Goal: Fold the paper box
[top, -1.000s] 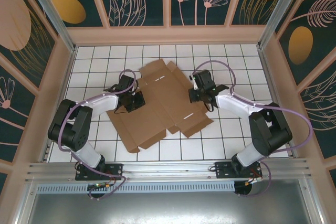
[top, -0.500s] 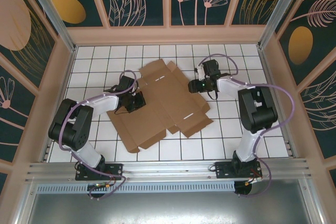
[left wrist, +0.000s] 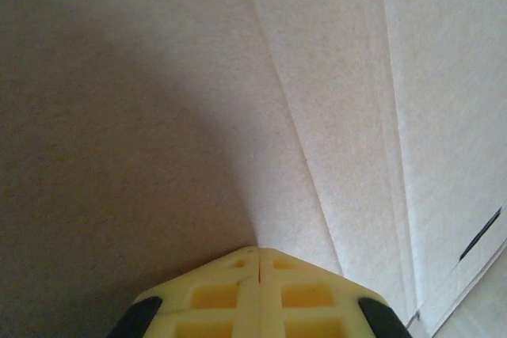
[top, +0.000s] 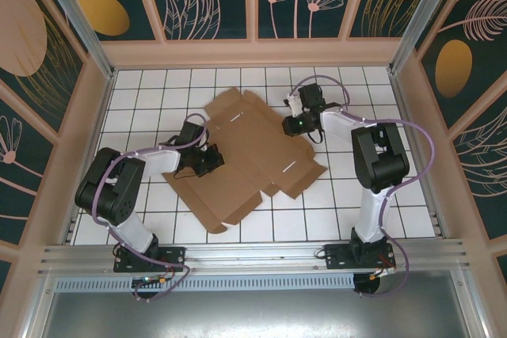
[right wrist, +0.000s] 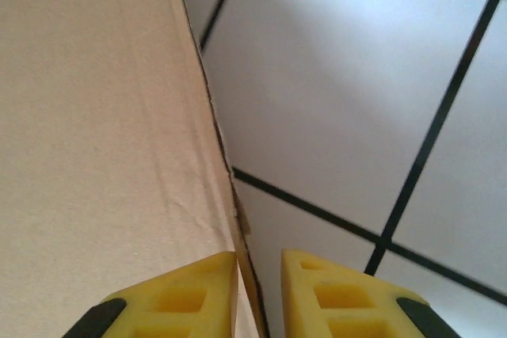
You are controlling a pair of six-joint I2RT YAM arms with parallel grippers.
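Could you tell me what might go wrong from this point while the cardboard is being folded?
1. The right gripper has its jaws slightly apart around just the edge of the cardboard; such a shallow bite may slip off when lifting.
2. The left gripper, shut, seems to press the cardboard with its tip alone, so the cardboard could pivot or slide on the tiled table.
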